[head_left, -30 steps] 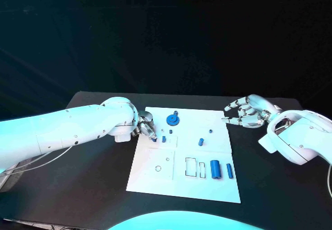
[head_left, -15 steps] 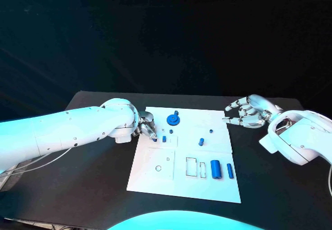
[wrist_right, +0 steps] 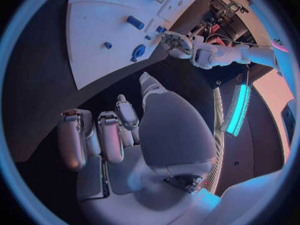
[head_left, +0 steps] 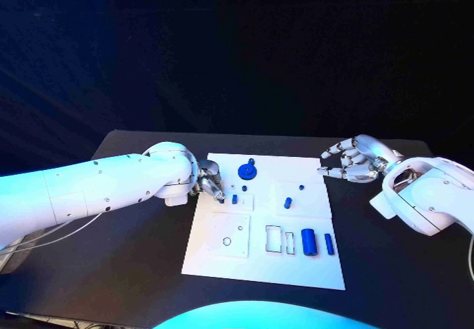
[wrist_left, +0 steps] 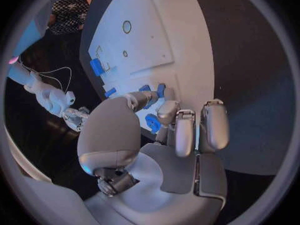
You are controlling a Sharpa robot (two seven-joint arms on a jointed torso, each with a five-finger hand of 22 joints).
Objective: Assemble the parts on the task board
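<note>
The white task board (head_left: 222,257) lies mid-table. At its left edge is my left hand (head_left: 209,184), fingers curled. Its thumb and a fingertip (wrist_left: 167,105) reach a small blue part (head_left: 234,199) standing on the board; whether they pinch it is unclear. A round blue part (head_left: 247,170) sits just beyond, half hidden behind the fingers in the left wrist view (wrist_left: 153,122). A blue peg (head_left: 288,203), a blue cylinder (head_left: 309,242) and a thin blue bar (head_left: 329,244) lie further right. My right hand (head_left: 351,163) hovers off the board's far right corner, fingers curled on nothing.
Rectangular slots (head_left: 279,240) and a round hole (head_left: 226,241) show in the board's near half. Black table (head_left: 129,260) surrounds the board on all sides. In the right wrist view the board (wrist_right: 94,60) lies ahead of my right hand (wrist_right: 125,135).
My left hand has stayed at the board's left edge. The blue parts and my right hand have stayed where they were.
</note>
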